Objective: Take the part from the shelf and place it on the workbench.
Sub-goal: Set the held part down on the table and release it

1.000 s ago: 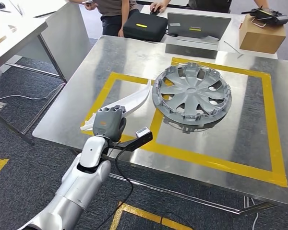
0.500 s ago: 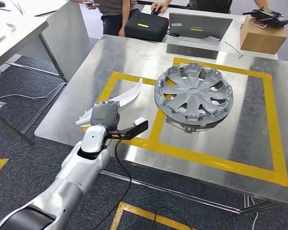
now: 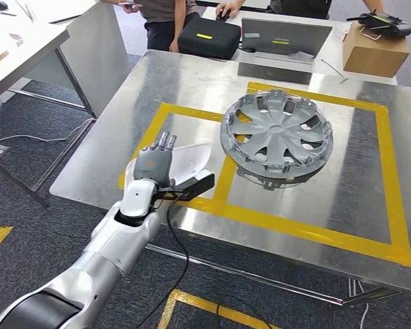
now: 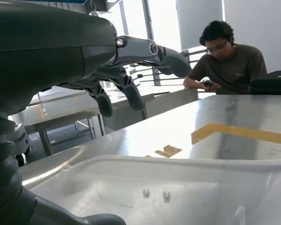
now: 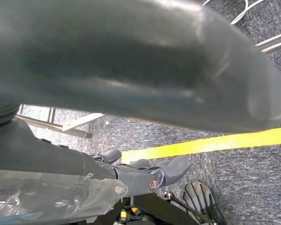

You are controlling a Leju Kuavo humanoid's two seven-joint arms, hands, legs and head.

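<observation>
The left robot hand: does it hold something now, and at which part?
Nothing is held. The left robot hand has its fingers spread above the white part, which lies on the workbench.

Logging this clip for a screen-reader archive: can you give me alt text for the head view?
The robot's left hand, fingers spread, hovers over a white curved plastic part lying on the steel workbench inside a yellow tape outline. A silver-grey wheel cover lies beside it; people stand at the far edge.
</observation>
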